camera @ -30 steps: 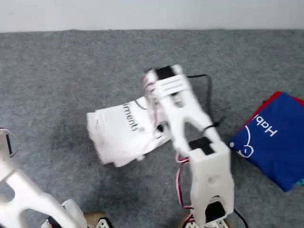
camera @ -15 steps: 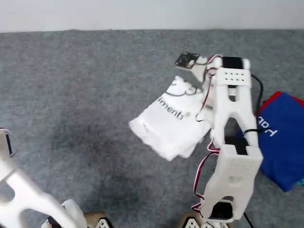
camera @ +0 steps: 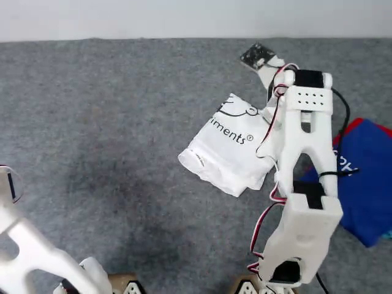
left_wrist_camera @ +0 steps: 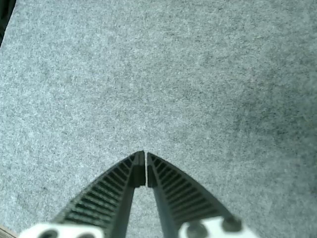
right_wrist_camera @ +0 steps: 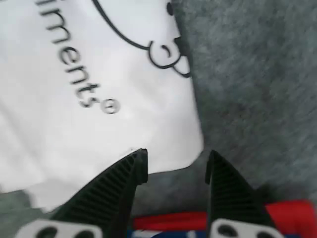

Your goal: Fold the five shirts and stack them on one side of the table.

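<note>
Left hand (left_wrist_camera: 146, 154) was seen clenched shut over bare desk (left_wrist_camera: 198, 74), well apart from the shirts. Right hand (right_wrist_camera: 177, 156) was found open, nothing gripped, at the corner of the folded white shirt (camera: 229, 147); the blue shirt (camera: 367, 184) was spotted near it, further right

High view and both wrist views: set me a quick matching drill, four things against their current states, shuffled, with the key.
Things:
1. white shirt
2. blue shirt
3. left gripper
4. right gripper

States:
A. open, at the white shirt's edge
B. shut, over the bare grey mat
C. folded, mid-table, print facing up
D. at the table's side, red trim showing

Pairs: 1-C, 2-D, 3-B, 4-A
</note>
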{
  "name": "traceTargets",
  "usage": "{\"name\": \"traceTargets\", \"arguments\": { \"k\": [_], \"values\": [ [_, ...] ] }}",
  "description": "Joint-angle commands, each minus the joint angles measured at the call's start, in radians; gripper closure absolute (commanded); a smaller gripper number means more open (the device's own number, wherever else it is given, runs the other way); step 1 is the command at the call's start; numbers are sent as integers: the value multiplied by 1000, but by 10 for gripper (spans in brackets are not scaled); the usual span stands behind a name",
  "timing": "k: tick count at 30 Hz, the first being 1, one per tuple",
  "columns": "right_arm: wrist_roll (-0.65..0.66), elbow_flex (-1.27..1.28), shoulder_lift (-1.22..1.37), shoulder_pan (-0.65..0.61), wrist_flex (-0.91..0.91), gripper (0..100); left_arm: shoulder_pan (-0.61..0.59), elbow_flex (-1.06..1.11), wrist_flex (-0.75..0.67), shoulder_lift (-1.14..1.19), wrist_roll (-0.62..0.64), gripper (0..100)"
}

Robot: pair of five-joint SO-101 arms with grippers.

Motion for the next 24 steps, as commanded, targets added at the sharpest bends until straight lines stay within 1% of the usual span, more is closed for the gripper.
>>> {"name": "traceTargets", "arguments": {
  "k": [1, 3, 7, 9, 11, 15, 19, 24],
  "values": [
    [-138, -40, -99, -62, 142, 794, 5, -12, 3, -29, -3, 985],
    [-201, -37, -97, -99, 209, 823, 6, -10, 3, -29, -3, 985],
    [-265, -15, -33, -137, 231, 998, 2, -10, 5, -29, -3, 985],
    [-293, -14, 24, -137, 232, 965, 2, -10, 5, -29, -3, 985],
    [-327, -14, 82, -139, 232, 989, 2, -10, 5, -29, -3, 985],
    [-379, -14, 173, -165, 245, 990, 6, -10, 5, -29, -3, 985],
    [-396, -14, 211, -216, 306, 990, 8, -10, 5, -29, -3, 985],
    [-423, 66, 203, -292, 312, 990, 8, -10, 5, -29, -3, 985]
  ]
}}
